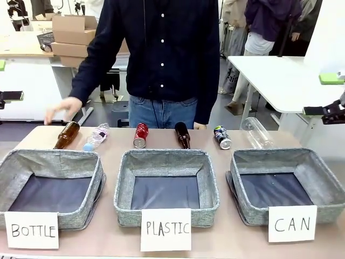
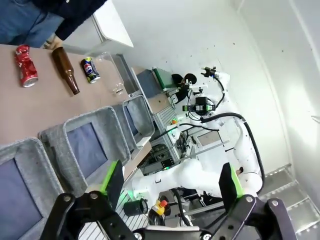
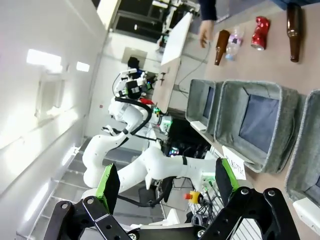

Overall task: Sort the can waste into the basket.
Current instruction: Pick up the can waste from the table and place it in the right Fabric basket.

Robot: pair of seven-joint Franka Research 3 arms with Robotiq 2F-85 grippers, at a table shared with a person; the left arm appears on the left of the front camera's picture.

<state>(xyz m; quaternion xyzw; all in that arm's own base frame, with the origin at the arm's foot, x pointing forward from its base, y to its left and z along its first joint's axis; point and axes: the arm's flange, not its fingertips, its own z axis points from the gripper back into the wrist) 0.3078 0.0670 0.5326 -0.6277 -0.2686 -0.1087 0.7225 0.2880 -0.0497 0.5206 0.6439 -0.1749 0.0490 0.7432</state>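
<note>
The red dented can [image 1: 140, 135] lies on its side beyond the middle basket, and the black can [image 1: 221, 137] lies further right, near the CAN basket's far left corner. The grey CAN basket [image 1: 323, 181] stands at the right with a bare dark floor. My left gripper [image 2: 170, 185] is open and holds nothing; well beyond it are the red can [image 2: 25, 65], the black can [image 2: 90, 69] and the CAN basket [image 2: 141, 102]. My right gripper [image 3: 166, 182] is also open, far from the red can [image 3: 260, 32] and the CAN basket [image 3: 300, 150].
Baskets lettered BOTTLE [image 1: 11, 167] and PLASTIC [image 1: 123, 183] stand left and centre. Two brown bottles [image 1: 66, 135] [image 1: 182, 135] and two clear plastic bottles [image 1: 97, 136] [image 1: 257, 132] lie in the same row as the cans. A person stands at the far edge, one hand [image 1: 63, 109] above the leftmost bottle.
</note>
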